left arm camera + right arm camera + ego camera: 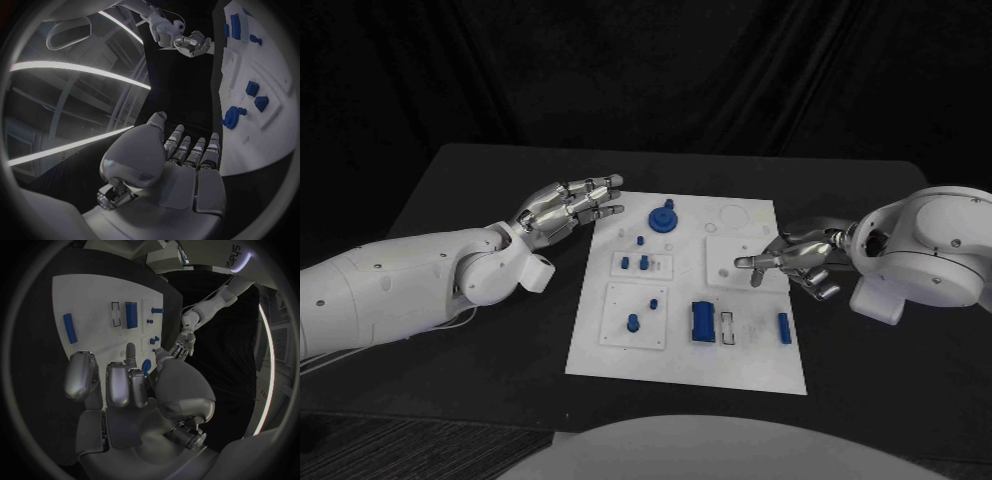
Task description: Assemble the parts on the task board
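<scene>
The white task board (682, 345) lies mid-table. On it are a round blue part (664, 217) at the far end, two small blue pegs (643, 263), a single peg (633, 322), a blue block (702, 322) and a slim blue bar (785, 328). My left hand (567, 208) hovers beside the board's far left corner, fingers stretched out, holding nothing. My right hand (790, 262) hangs over the board's right edge with its fingers loosely curled, one pointing inward, and nothing in it. The left wrist view shows the left hand (181, 160) near the round part (232, 117).
Black table (473, 180) surrounds the board, with bare room on both sides and at the back. The right wrist view shows the board (94, 300), the bar (70, 328), the block (131, 314) and the left hand (184, 344) beyond it.
</scene>
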{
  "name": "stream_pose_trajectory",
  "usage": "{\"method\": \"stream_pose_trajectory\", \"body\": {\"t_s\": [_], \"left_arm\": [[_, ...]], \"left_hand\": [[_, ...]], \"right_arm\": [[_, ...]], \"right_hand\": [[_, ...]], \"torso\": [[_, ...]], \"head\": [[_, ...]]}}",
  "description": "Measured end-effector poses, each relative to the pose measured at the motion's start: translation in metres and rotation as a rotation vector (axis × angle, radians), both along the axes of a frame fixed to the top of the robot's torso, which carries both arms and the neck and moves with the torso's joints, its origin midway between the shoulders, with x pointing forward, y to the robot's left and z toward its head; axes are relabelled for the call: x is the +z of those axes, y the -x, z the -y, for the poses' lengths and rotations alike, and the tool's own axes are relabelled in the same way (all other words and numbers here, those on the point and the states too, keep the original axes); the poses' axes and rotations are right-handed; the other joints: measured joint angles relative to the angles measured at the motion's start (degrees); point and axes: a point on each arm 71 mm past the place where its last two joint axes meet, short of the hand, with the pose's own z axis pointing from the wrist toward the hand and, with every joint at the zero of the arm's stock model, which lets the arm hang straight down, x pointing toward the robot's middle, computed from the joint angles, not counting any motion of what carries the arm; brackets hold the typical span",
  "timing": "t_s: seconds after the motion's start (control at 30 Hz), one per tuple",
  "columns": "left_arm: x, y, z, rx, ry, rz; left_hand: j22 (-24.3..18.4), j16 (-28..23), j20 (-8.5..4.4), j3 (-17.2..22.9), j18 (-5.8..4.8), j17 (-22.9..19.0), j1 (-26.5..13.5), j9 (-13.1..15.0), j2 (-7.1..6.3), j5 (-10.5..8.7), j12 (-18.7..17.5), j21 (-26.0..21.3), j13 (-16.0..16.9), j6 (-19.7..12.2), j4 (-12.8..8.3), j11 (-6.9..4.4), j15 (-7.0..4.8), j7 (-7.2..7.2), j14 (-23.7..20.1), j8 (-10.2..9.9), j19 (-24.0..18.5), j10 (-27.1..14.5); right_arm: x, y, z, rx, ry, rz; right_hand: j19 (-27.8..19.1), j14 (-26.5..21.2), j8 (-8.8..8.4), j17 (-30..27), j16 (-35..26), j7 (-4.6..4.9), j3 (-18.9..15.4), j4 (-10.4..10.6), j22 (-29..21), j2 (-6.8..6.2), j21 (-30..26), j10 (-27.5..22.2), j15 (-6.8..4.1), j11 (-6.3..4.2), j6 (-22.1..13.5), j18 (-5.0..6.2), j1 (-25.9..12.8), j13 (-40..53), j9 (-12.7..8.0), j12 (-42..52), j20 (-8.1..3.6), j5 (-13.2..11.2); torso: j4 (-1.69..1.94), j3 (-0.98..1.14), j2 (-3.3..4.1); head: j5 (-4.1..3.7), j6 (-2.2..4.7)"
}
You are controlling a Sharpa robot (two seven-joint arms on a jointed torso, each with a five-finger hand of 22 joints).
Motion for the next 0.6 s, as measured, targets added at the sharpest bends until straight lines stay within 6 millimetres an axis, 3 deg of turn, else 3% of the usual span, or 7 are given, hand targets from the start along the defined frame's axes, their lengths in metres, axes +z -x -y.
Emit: {"method": "stream_pose_trajectory", "body": {"t_s": [0.1, 0.27, 0.37, 0.6], "left_arm": [[0.000, 0.000, 0.000, -0.001, 0.000, 0.000], [0.000, 0.000, 0.001, -0.001, 0.000, -0.001], [0.000, 0.000, 0.000, -0.001, 0.000, -0.001], [0.000, 0.000, 0.001, -0.003, 0.000, -0.002]], "left_hand": [[0.0, 0.2, 0.00, 0.0, 0.00, 0.0, 0.0, 0.0, 0.00, 0.00, 0.0, 0.0, 0.0, 0.0, 0.0, 0.00, 0.00, 0.00, 0.0, 0.0, 0.0, 0.0], [0.0, 0.2, 0.00, 0.0, 0.00, 0.0, 0.0, 0.0, 0.00, 0.00, 0.0, 0.0, 0.0, 0.0, 0.0, 0.00, 0.00, 0.00, 0.0, 0.0, 0.0, 0.0], [0.0, 0.2, 0.00, 0.0, 0.00, 0.0, 0.0, 0.0, 0.00, 0.00, 0.0, 0.0, 0.0, 0.0, 0.0, 0.00, 0.00, 0.00, 0.0, 0.0, 0.0, 0.0], [0.0, 0.2, 0.00, 0.1, 0.00, 0.0, 0.0, 0.0, 0.00, 0.26, 0.0, 0.0, 0.0, 0.0, -0.1, 0.00, 0.00, 0.00, 0.0, 0.0, 0.0, 0.0]], "right_arm": [[-0.004, 0.001, 0.008, 0.005, 0.025, -0.003], [-0.019, 0.006, 0.022, 0.025, 0.105, 0.002], [-0.028, 0.008, 0.030, 0.044, 0.163, 0.020], [-0.044, 0.015, 0.038, 0.085, 0.255, 0.040]], "right_hand": [[0.0, 0.1, -0.11, -0.9, -0.4, -0.01, 0.1, -0.5, 0.0, 0.28, 0.0, 0.0, -0.13, 0.00, 0.4, 0.00, 1.2, 0.0, -0.6, 0.0, 0.00, 2.7], [0.2, 0.0, -0.30, -1.3, -0.6, -0.34, 0.1, -0.9, 0.0, 0.56, 0.0, 0.0, -0.39, -0.43, 2.2, 0.00, 1.6, 0.0, -1.0, 0.0, -0.23, 3.7], [0.5, 0.1, -0.70, -2.1, -1.1, -0.68, 0.6, -1.4, 0.0, 0.91, 0.5, -0.2, -0.78, -0.63, 3.8, 0.00, 2.6, 0.0, -1.6, 0.0, -0.52, 6.4], [0.7, 0.0, -0.80, -2.6, -1.2, -1.26, 0.8, -1.6, 0.0, 0.91, 0.8, -0.2, -0.85, -1.06, 5.8, 0.00, 2.6, 0.0, -2.1, 0.0, -0.71, 7.0]], "torso": [[-0.04, -0.01, 0.00], [0.02, 0.07, 0.07], [0.02, 0.10, 0.10], [0.01, 0.12, 0.10]], "head": [[-0.24, 0.00], [-0.49, 0.00], [-0.32, 0.00], [-0.30, 0.00]]}}
